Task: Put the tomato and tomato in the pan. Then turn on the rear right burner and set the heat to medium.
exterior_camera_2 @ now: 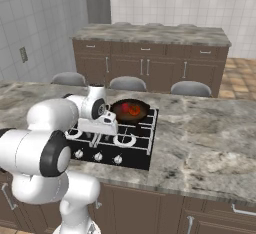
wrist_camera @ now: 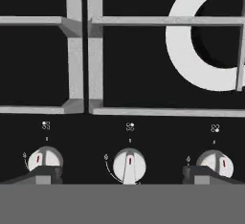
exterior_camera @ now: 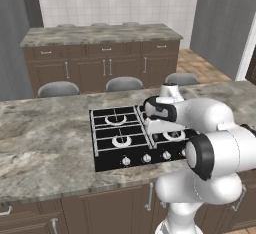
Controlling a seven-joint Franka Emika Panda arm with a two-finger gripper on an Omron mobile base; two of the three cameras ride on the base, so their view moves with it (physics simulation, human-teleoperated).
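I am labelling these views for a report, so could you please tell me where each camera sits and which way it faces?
Left base view: behind the arm on its left, looking forward and down at the cooktop; white arm at lower right.
Right base view: behind on the right, same cooktop, with the pan holding the tomatoes; arm at lower left.
Hand view: on the hand, facing the knobs, between the open pincer tips.
All share the cooktop.

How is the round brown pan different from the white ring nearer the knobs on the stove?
The round dark brown frying pan is dark and wide; the white burner ring is pale and smaller. The pan sits on top of the grey grate; the ring lies under its grate. The pan holds the red tomatoes; the ring has nothing on it. Both are round and on the black stovetop.
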